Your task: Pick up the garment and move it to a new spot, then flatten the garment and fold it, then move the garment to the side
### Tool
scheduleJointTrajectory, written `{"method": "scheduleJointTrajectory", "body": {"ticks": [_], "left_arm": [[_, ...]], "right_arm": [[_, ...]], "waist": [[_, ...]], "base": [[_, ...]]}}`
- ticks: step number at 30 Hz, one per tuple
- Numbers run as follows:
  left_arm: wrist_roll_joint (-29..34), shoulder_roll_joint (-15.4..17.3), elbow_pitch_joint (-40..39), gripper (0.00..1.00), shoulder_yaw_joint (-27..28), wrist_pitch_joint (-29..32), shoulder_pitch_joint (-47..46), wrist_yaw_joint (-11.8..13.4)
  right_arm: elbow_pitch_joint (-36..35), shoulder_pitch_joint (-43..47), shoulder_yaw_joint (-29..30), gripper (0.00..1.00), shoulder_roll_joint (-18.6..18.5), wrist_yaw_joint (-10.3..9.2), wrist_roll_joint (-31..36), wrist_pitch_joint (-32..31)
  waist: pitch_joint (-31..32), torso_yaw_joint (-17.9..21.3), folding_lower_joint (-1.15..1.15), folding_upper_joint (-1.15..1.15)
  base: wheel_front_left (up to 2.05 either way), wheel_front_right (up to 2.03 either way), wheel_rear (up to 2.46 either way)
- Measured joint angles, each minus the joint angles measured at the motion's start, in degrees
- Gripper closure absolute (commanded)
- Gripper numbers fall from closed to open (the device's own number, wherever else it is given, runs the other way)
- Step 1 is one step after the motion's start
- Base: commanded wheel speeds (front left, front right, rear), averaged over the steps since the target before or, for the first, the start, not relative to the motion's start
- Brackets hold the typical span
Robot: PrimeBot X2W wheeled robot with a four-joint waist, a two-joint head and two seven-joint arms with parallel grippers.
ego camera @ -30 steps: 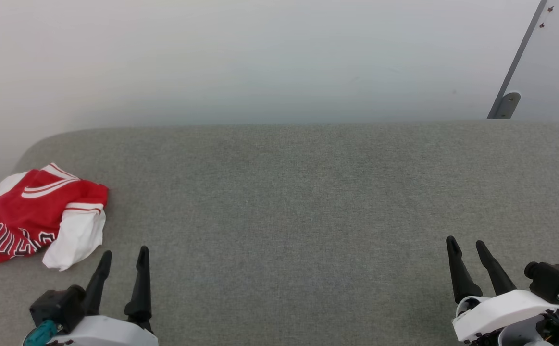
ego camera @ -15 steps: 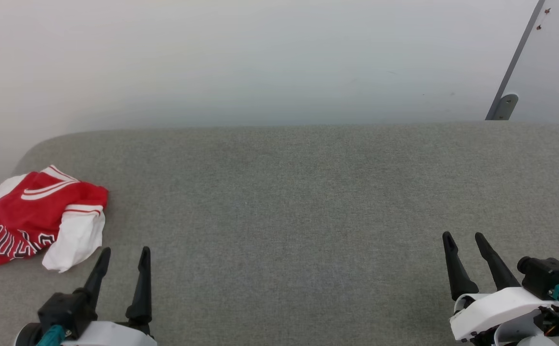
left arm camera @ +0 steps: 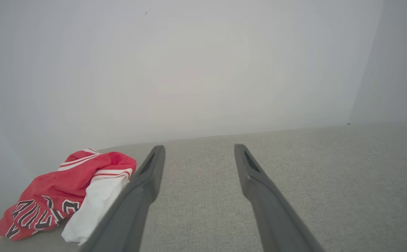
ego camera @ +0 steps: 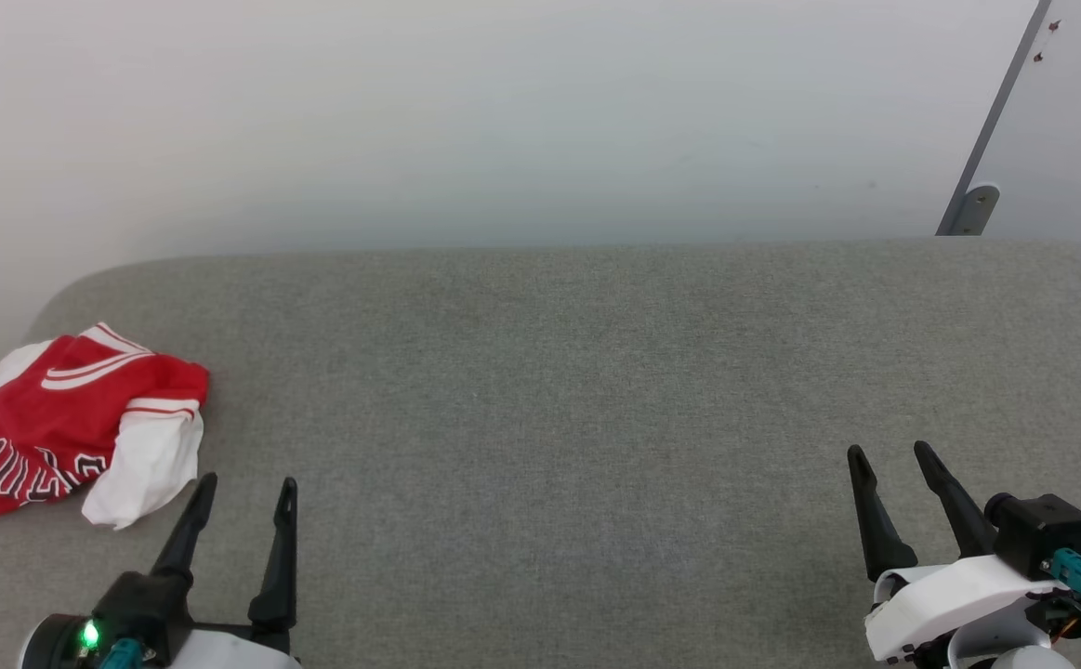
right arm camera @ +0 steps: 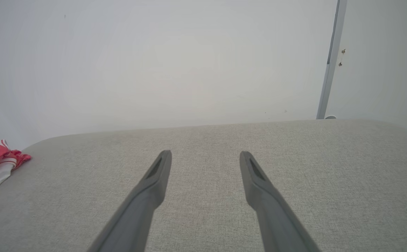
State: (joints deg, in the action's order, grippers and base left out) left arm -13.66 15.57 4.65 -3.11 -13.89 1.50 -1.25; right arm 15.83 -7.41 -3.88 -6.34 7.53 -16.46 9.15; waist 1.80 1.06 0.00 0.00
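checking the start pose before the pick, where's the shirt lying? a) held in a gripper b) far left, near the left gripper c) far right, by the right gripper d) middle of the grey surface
b: the shirt lies crumpled at the far left of the surface, just beyond the open left gripper.

garment [ego camera: 61, 409], left edge of the head view: black white-outlined lettering [ego camera: 24, 469] reads "BULL", with the next letter cut off by the folded white sleeve [ego camera: 145, 460]. Lower left of the left wrist view: same lettering, tilted, "ULL" legible.
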Motion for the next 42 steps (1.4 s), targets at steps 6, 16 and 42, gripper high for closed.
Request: {"method": "scheduleJointTrajectory", "body": {"ticks": [6,16,42], "left_arm": [[2.40,0.10,-0.43,0.00,0.04,-0.69,0.07,-0.12],[4.26,0.11,-0.68,0.00,0.29,-1.24,0.33,-0.29],[-2.57,-0.48,1.02,0.00,6.13,1.64,0.87,1.36]], "right_arm": [[-0.03,-0.03,-0.18,0.00,-0.36,0.00,2.26,0.54],[-0.04,-0.10,-0.54,0.00,-0.66,0.00,3.88,1.04],[0.24,0.42,-5.89,0.00,-1.43,0.00,2.34,0.93]], "waist": [[0.10,-0.02,0.00,0.00],[0.18,-0.08,0.00,0.00],[2.43,-11.01,0.00,0.00]], "base": [[0.00,0.00,0.00],[0.00,0.00,0.00],[0.00,0.00,0.00]]}}
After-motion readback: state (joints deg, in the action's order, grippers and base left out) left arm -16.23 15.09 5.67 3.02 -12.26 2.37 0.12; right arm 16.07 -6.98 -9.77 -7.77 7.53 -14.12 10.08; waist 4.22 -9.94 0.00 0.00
